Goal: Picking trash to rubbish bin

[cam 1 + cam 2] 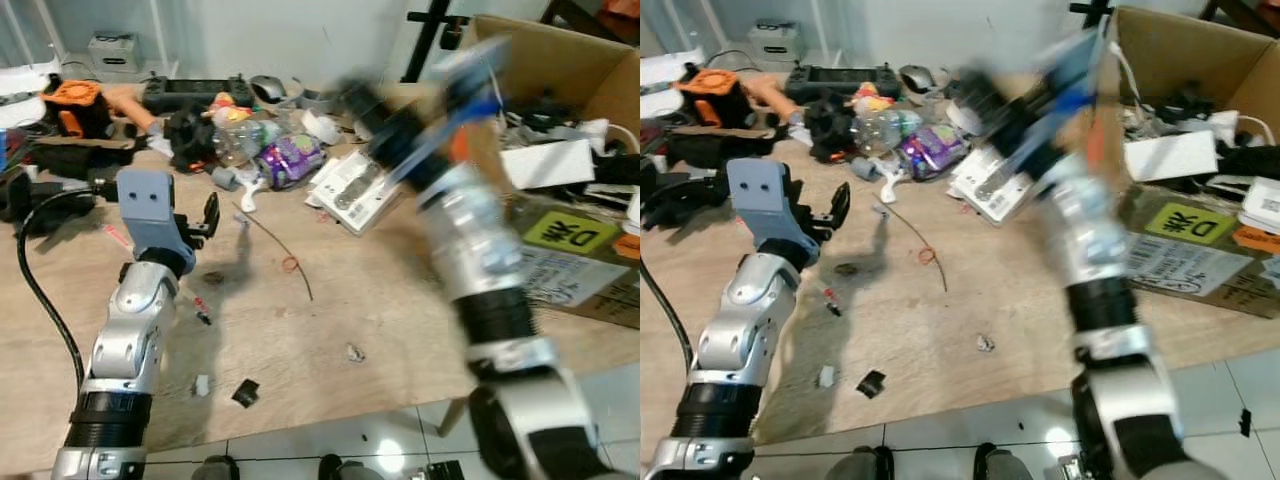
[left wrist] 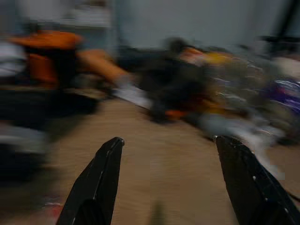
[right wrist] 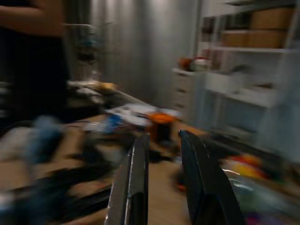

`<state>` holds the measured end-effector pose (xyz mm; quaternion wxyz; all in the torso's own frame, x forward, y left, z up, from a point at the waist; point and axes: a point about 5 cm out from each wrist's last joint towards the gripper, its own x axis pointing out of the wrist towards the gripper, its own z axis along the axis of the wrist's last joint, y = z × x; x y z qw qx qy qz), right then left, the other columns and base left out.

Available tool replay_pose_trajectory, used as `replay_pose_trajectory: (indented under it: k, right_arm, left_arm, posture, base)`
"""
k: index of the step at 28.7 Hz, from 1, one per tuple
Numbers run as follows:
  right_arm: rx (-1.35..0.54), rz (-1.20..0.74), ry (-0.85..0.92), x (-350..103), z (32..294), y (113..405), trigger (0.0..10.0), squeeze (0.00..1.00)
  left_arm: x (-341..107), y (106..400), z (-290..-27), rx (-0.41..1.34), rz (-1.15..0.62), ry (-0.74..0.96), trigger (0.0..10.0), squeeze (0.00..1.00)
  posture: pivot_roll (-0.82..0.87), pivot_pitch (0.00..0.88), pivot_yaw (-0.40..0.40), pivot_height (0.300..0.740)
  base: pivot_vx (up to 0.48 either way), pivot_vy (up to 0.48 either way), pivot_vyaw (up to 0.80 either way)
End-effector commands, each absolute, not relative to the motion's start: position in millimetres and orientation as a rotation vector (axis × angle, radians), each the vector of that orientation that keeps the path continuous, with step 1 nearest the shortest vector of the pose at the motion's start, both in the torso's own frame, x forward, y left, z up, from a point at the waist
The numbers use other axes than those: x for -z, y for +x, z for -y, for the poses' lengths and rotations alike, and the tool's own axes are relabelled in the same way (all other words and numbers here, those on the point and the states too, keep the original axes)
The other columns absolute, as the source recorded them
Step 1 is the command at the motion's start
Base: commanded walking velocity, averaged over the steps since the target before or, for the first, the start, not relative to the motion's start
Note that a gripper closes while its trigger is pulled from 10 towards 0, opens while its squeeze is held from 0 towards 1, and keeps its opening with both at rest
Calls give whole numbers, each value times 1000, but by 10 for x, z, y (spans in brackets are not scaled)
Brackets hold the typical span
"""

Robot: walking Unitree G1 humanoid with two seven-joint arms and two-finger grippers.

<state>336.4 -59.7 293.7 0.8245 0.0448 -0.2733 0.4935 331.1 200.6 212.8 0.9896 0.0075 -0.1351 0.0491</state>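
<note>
The robot stands at a wooden table with lots of stuff on it. The trash is mostly in a pile at the far side: a clear plastic bottle, a purple wrapper and a white packet. Small bits lie nearer the robot, like a red rubber band and a black scrap. A big cardboard box sits on the right (maybe that is the bin, but it is full of other things, so I am not sure).

The left gripper hangs low over the bare wood, just in front of the pile. Its two fingers are spread wide with nothing between them.

The right gripper is up high near the box and looks very blurry. Its fingers are close together with a thin gap, and I see nothing in them.

What could go wrong? The right arm looks like it is swinging fast, so it could knock the packet or bump the box. The bottle is round and slippery, so it could roll away if the left gripper pushes it.
</note>
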Motion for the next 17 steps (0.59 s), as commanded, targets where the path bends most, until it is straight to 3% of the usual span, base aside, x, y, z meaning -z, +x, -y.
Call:
replay_pose_trajectory:
  k: [1,7,12,17]
  right_arm:
    - [-1118,596,105,-2928,494,3277,10000,0]
    - [-1104,543,136,-2781,336,3301,10000,0]
    - [-964,313,94,-2266,314,3371,10000,0]
    - [-954,275,144,-2113,338,3258,10000,0]
  left_arm:
    - [-2174,3289,-2059,-153,303,35,10000,0]
    - [-2207,3194,-2267,-272,327,67,10000,0]
    - [-2171,3140,-2272,-145,310,112,10000,0]
    - [-2187,3039,-2411,-98,322,123,10000,0]
  posture:
    - [91,211,-93,740]
    - [90,205,-120,740]
    - [95,221,-140,740]
    - [100,234,-166,740]
  base:
    - [0,0,0]
    - [0,0,0]
    - [0,0,0]
    - [0,0,0]
